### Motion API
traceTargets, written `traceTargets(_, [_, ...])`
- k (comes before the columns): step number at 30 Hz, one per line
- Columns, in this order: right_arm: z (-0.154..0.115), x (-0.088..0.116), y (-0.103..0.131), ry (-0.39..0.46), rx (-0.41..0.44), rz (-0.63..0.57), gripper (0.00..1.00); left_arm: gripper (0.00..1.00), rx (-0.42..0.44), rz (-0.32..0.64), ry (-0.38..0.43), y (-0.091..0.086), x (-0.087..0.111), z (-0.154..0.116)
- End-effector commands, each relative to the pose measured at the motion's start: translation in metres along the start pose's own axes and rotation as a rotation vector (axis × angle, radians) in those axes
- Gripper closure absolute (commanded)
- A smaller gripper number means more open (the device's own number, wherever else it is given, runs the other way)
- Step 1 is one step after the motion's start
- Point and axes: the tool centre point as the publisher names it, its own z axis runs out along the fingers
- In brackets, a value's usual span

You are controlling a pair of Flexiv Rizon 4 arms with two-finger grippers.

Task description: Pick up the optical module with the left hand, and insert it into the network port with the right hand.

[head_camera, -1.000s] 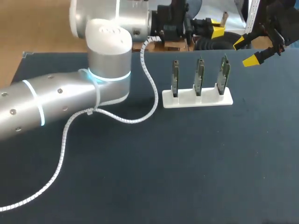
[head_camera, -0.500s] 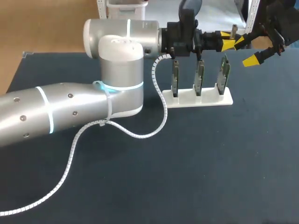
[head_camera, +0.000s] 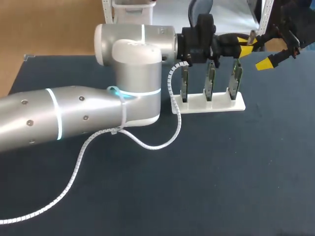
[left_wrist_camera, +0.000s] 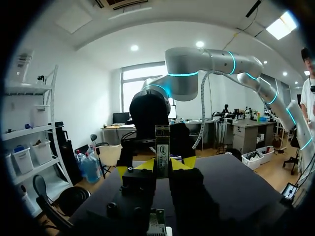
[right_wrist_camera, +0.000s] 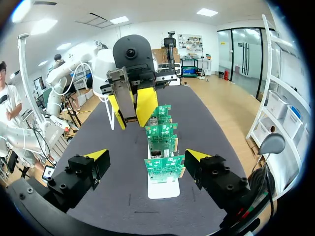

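The left tool was clenched on the slim grey metal optical module, held aloft toward one o'clock over the dark tabletop; the right tool hung released nearby — the module looked light, rigid, slick; its flat sides seemed the safest hold.

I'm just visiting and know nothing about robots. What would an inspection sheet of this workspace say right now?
Surface: dark table.
Job's things: optical module held in the air near three green circuit boards, which stand in a white holder.
Clutter: nothing seen.
Grippers: left gripper shut on the optical module; right gripper open, empty.
Cables: white spiral cable hangs from the left arm, trailing over the table.
Surroundings: nobody reaches over the table.
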Motion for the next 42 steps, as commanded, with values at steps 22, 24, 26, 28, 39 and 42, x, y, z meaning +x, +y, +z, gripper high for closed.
traceTargets(22, [0.001,0.0,0.002,0.0,0.006,-0.001,0.0,1.0,-0.003,-0.046,0.004,0.004,0.012,-0.001])
traceTargets(24, [0.001,0.0,0.002,0.0,0.006,-0.001,0.0,1.0,0.003,-0.051,0.003,0.003,0.012,-0.001])
traceTargets(26, [0.001,0.0,0.002,0.0,0.006,-0.001,0.0,1.0,0.006,-0.05,0.006,0.003,0.012,-0.002])
traceTargets(28, [0.001,0.0,0.002,0.0,0.006,-0.001,0.0,1.0,0.003,-0.051,0.008,0.003,0.013,-0.002])
traceTargets(39, [0.001,0.0,0.002,0.0,0.006,-0.001,0.0,1.0,-0.01,-0.054,0.021,0.006,0.015,-0.004])
traceTargets(42, [0.001,0.0,0.002,0.0,0.006,-0.001,0.0,1.0,-0.01,-0.057,0.023,0.006,0.015,-0.004])
